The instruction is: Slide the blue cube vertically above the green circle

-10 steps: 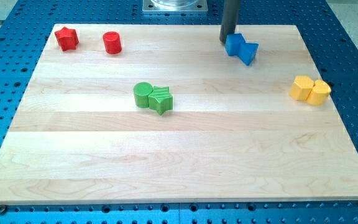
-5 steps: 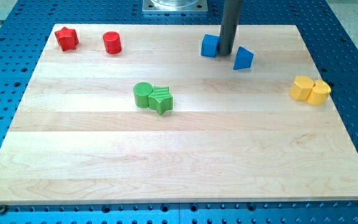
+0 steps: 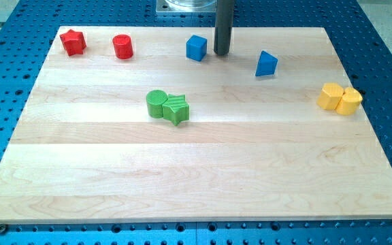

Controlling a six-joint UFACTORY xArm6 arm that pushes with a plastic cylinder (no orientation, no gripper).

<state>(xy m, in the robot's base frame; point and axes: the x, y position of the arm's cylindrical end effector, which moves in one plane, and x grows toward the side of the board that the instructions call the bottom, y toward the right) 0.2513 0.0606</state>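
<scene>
The blue cube [image 3: 196, 47] sits near the top of the wooden board [image 3: 196, 163], up and to the right of the green circle [image 3: 156, 103]. My tip [image 3: 222, 53] is just right of the blue cube, with a small gap between them. A green star [image 3: 176, 109] touches the green circle on its right side. A blue triangular block [image 3: 265, 64] lies to the right of my tip.
A red star [image 3: 73, 42] and a red cylinder [image 3: 122, 47] stand at the top left. Two yellow blocks [image 3: 339, 98] touch each other near the right edge. The arm's metal base [image 3: 189, 6] is above the board's top edge.
My tip has moved left along the top of the board, pushing the blue cube left away from the blue triangular block. The triangular block has shifted slightly; the other blocks have not moved.
</scene>
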